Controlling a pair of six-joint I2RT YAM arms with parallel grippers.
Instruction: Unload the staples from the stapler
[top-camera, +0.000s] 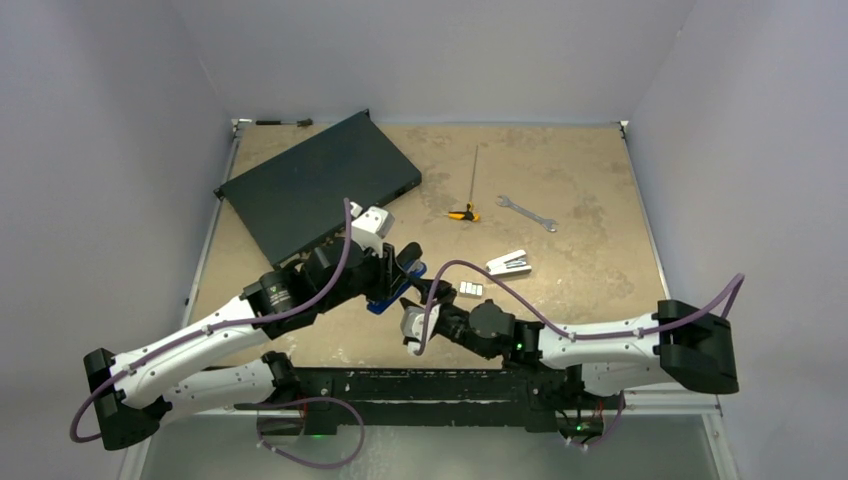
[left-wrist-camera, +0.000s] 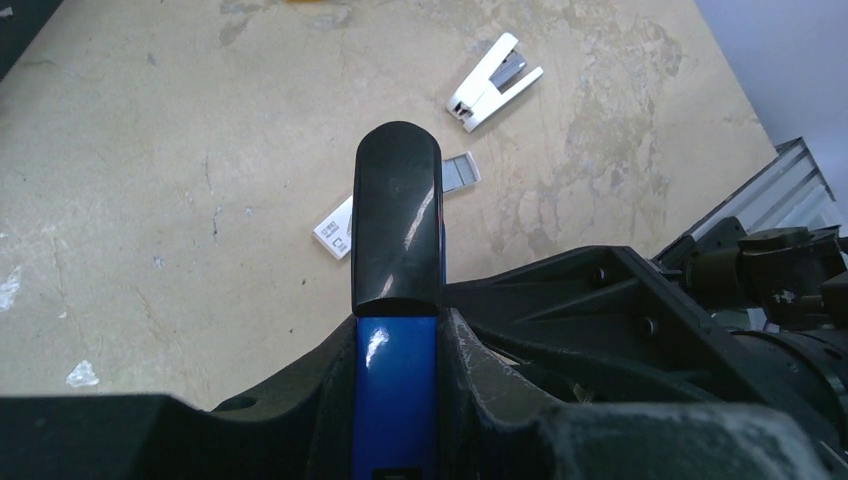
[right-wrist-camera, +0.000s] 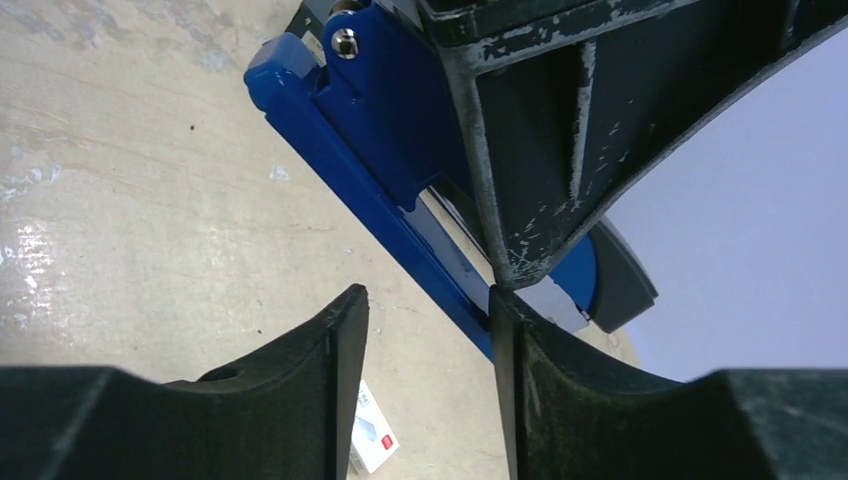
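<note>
My left gripper (top-camera: 392, 268) (left-wrist-camera: 397, 350) is shut on a black-and-blue stapler (left-wrist-camera: 397, 220) (top-camera: 400, 280) and holds it by its blue body, black tip pointing away. In the right wrist view its blue base (right-wrist-camera: 380, 200) slants down to the right, with a silver magazine showing under the black top. My right gripper (top-camera: 413, 302) (right-wrist-camera: 425, 325) is open and empty; its right finger (right-wrist-camera: 510, 340) touches the blue base's edge. A small white stapler (top-camera: 508, 263) (left-wrist-camera: 492, 82) lies beyond on the table. A grey strip of staples (left-wrist-camera: 460, 172) (top-camera: 472, 289) lies just past the black tip.
A small white box (left-wrist-camera: 333, 230) (right-wrist-camera: 372, 440) lies beside the staples. A flat black case (top-camera: 315, 185) sits at the back left, a yellow-handled screwdriver (top-camera: 467, 205) and a silver wrench (top-camera: 527, 212) at the back. Grey walls stand on three sides.
</note>
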